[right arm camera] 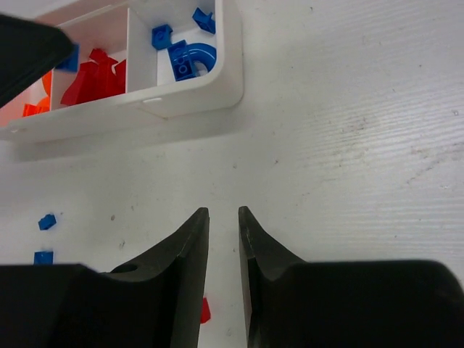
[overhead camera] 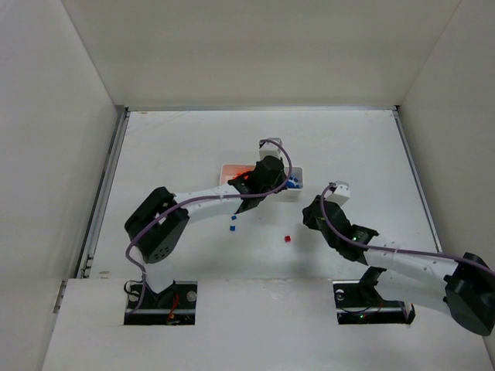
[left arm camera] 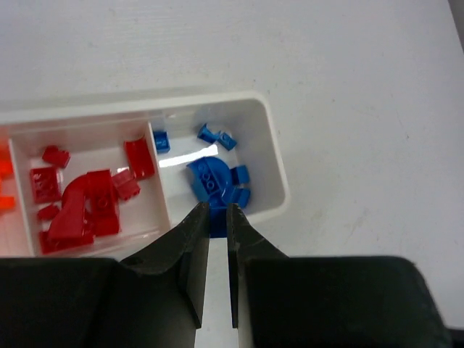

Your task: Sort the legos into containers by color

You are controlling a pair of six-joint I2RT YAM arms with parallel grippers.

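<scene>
Enclosure: white walls [overhead camera: 255,46] on three sides of a white bench [overhead camera: 178,147].
Tray [left arm camera: 272,145]: long, white, three compartments, lying mid-bench under the left arm.
Orange legos [left arm camera: 3,181]: in the end compartment, only partly in the left wrist view.
Red legos [left arm camera: 80,203]: in the middle compartment, several small bricks and a curved piece.
Blue arch [left arm camera: 210,181]: in the other end compartment, with a few small blue bricks around it.
Left hand [left arm camera: 217,214]: over the near wall of the blue compartment, clenched on a tiny blue brick [right arm camera: 70,59] at its fingertips.
Right hand [right arm camera: 223,216]: low over bare bench, near side of the tray and apart from it; fingers drawn to a slim gap, gripping nothing.
Loose blue bricks [overhead camera: 232,228]: two on the bench, near side of the tray.
Loose red brick [overhead camera: 287,239]: on the bench, just beside the right hand.
</scene>
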